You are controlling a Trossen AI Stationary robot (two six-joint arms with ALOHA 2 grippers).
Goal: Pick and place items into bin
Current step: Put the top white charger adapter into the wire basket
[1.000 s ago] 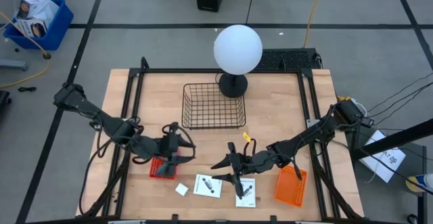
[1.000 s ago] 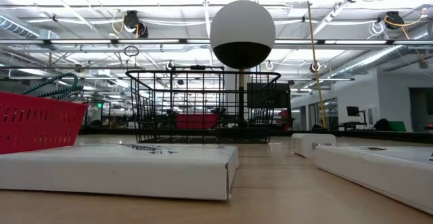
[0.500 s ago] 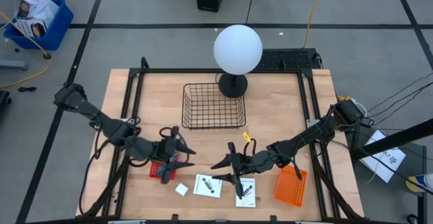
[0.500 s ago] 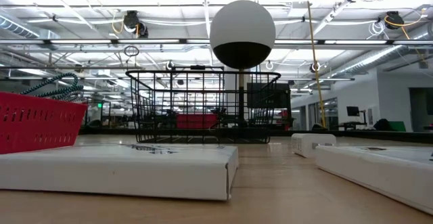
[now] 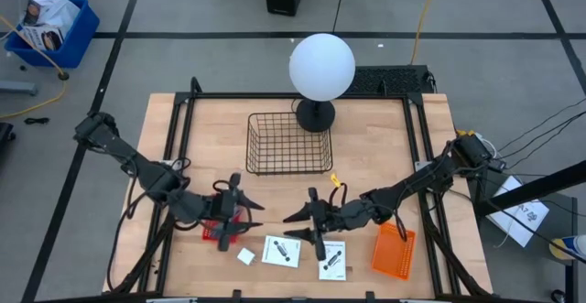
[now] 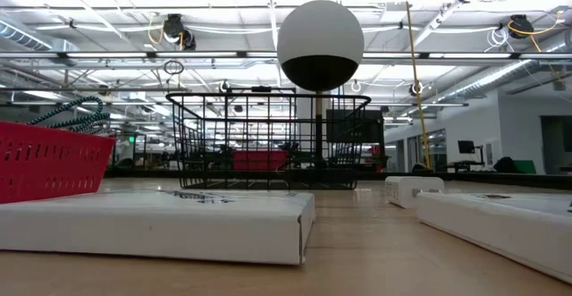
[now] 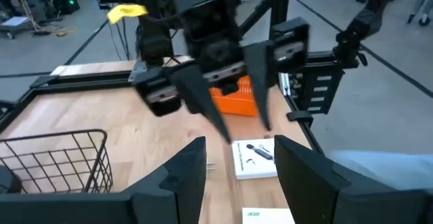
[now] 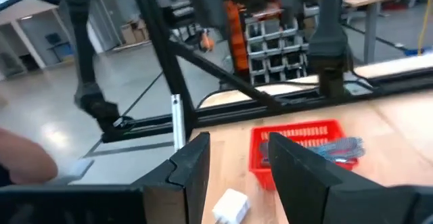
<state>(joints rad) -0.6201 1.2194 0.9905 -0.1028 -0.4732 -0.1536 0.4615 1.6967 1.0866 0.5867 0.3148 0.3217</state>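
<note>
Arms both reach in high over the near half of the light wooden bench, elbows out at the side edges. Left gripper sits over the near-left area, well above the small red plastic basket, pointing toward the bench centre; jaws part open, nothing between them in the left wrist view. Right gripper sits near centre front, pointing toward the left arm, over the two white flat cards; jaws part open, nothing held in the right wrist view. The two grippers face each other, apart.

Black wire bin stands mid-bench toward the far side, just beside the black base of a white globe lamp. High view shows bare bench through the mesh; cannot tell contents for sure. Red basket holds a teal-handled tool, lying inside, seen in the right wrist view. Orange plastic basket lies at the near-right; contents cannot be told.

White flat card with black marks lies on the bench near the front edge, a second white flat card beside it to the right. Tiny white block lies just left of the first card, near the red basket. All outside the wire bin. Low view shows the cards' edges in the foreground, the bin and lamp behind.
</note>
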